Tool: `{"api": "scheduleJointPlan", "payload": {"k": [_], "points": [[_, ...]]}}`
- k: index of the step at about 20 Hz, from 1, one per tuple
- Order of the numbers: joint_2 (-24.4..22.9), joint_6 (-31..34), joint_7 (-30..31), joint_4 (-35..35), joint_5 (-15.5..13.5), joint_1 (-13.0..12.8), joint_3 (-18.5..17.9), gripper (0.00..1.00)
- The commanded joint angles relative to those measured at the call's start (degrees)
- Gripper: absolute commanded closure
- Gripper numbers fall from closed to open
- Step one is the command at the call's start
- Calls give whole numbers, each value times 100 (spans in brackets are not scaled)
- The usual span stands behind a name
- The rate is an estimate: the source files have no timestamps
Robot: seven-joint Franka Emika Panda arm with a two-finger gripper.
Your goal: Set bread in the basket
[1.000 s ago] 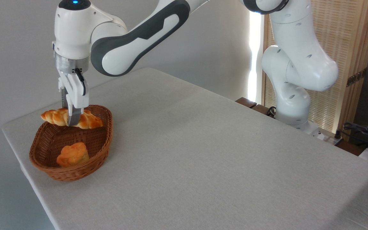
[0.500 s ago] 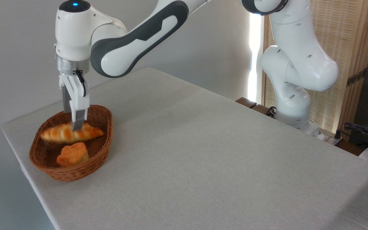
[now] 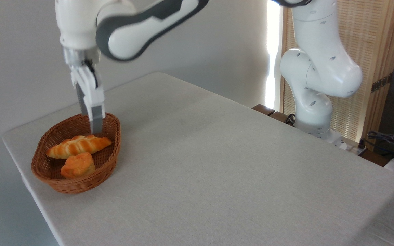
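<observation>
Camera view from the front corner: a long table point(image 3: 217, 164) under a pale cloth fills most of the room, and the white arm point(image 3: 316, 71) stands at its far right edge, reaching across to the left end. Near that left end sits the basket point(image 3: 113, 150), oval and brown. The bread point(image 3: 78, 146) lies inside it, across the bowl, its right tip close to the basket's right wall. Just in front of it, touching or nearly so, sits a small orange roll point(image 3: 78, 165), also in the basket. Above the basket's far rim hangs the gripper point(image 3: 96, 128), tilted a little, holding nothing and clear of the bread. From this side the fingers overlap and blur, so I cannot tell how far apart the jaws stand.
</observation>
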State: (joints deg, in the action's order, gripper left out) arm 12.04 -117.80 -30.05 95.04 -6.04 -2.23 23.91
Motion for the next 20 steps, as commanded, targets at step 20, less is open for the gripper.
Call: {"api": "scheduleJointPlan", "payload": {"k": [20], "points": [[-1160, 2578, -845, -486, 50, -24, -2355, 0]]}}
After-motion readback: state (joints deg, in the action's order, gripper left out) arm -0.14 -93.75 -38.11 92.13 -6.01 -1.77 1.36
